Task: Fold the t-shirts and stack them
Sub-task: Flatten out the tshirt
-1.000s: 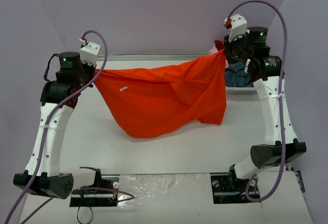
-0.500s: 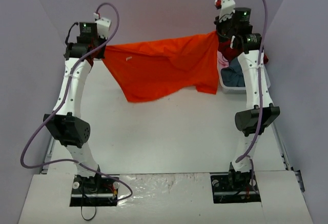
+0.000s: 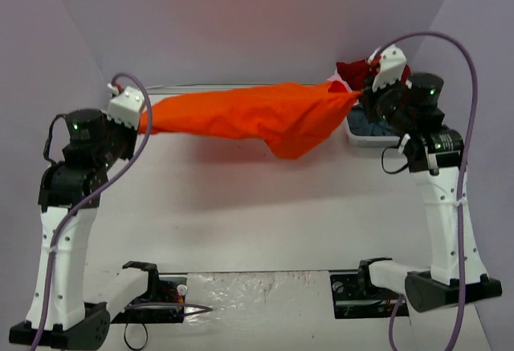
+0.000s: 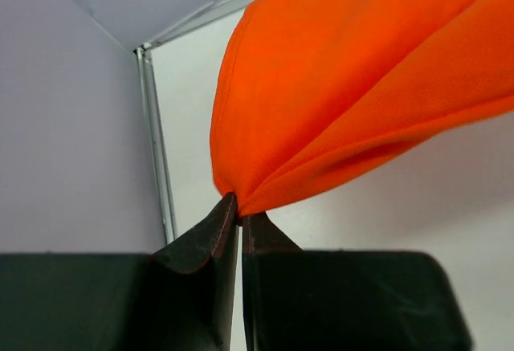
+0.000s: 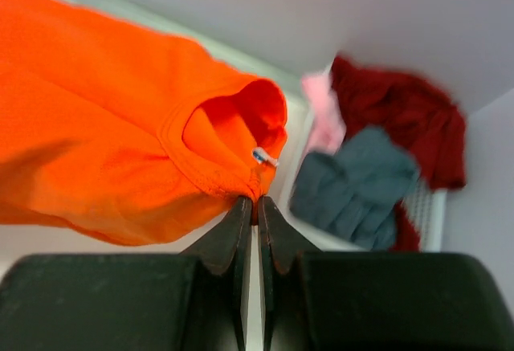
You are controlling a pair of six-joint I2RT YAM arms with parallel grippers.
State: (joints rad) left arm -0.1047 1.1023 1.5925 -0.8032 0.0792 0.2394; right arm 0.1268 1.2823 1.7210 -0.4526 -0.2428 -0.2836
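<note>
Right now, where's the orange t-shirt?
Top view: the orange t-shirt hangs stretched over the far side of the table, pinched between the left gripper and right gripper, its right end by the basket.

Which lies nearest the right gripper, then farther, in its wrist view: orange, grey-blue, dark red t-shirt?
1. Orange t-shirt, pinched in the right gripper.
2. Grey-blue t-shirt, right, in basket.
3. Dark red t-shirt, behind, far right.

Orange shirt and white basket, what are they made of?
The orange shirt looks like soft knit cloth, probably cotton, with a matte finish. It sags in the middle and bunches into folds where it is pinched, and the right wrist view shows a stitched hem. The white basket looks like hard, smooth plastic, with straight moulded slats. It is blurred, so that is partly a guess.
</note>
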